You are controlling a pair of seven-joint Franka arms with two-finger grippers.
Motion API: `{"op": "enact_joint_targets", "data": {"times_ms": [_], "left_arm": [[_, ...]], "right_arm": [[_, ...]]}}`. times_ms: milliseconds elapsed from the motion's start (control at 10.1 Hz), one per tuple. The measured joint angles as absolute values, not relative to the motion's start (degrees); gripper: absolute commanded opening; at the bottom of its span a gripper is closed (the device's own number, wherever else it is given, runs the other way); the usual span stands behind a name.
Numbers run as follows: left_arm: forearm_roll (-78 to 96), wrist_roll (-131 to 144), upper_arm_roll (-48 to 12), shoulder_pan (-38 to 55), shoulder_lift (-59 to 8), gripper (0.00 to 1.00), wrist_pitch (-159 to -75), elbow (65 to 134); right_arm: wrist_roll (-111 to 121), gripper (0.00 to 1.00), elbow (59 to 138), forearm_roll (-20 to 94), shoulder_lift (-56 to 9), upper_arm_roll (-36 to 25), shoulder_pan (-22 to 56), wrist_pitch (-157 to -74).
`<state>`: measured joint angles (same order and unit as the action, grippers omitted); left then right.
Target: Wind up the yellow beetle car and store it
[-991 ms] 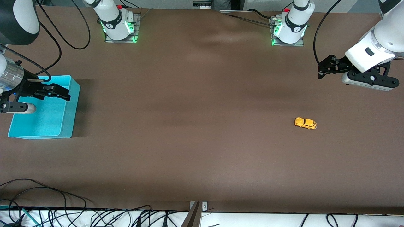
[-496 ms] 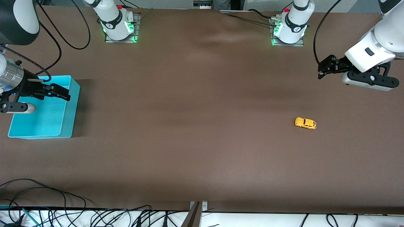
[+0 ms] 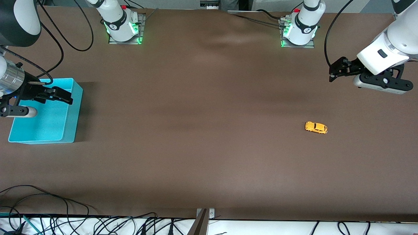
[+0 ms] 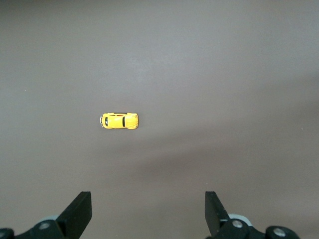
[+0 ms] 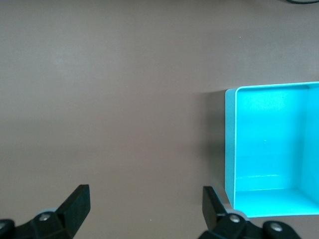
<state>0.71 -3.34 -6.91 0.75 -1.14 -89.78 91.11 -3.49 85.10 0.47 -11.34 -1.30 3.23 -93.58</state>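
We see the yellow beetle car [image 3: 316, 127] sitting on its wheels on the brown table [image 3: 202, 130], toward the left arm's end, with bare table all around it; our left gripper [image 3: 333, 70] hangs in the air over the table near that end, fingers spread wide and holding nothing; our right gripper [image 3: 67, 96] hangs over the turquoise bin [image 3: 70, 124] at the right arm's end, fingers also spread and holding nothing; black cables [image 3: 81, 222] lie along the table edge nearest the front camera.

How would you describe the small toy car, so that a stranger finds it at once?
On the brown table, look toward the left arm's end, away from the turquoise bin. There the yellow beetle car stands alone: tiny, rounded, orange-yellow, dark windows.
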Motion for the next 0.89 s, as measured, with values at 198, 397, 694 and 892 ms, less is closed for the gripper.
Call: {"op": "enact_joint_targets", "data": {"times_ms": [198,397,694,892], "left_arm": [[0.7,-3.3,-6.9,0.6,-1.1,1.00,-89.4,91.1],[0.7,-3.3,-6.9,0.7,-1.2,1.00,-88.6,91.1],[0.7,-3.3,-6.9,0.3,-1.2,1.00,-88.6,91.1],[0.7,-4.7,-6.8,-0.4,-1.4,1.00,-88.6,91.1]], "right_arm": [[-3.5,1.00,85.1,0.5,-11.3,-1.3,3.2,-93.6],[-3.5,1.00,85.1,0.5,-11.3,-1.3,3.2,-93.6],[-3.5,1.00,85.1,0.5,-11.4,-1.3,3.3,-93.4],[-3.5,1.00,85.2,0.5,-11.5,-1.3,3.3,-93.3]]}}
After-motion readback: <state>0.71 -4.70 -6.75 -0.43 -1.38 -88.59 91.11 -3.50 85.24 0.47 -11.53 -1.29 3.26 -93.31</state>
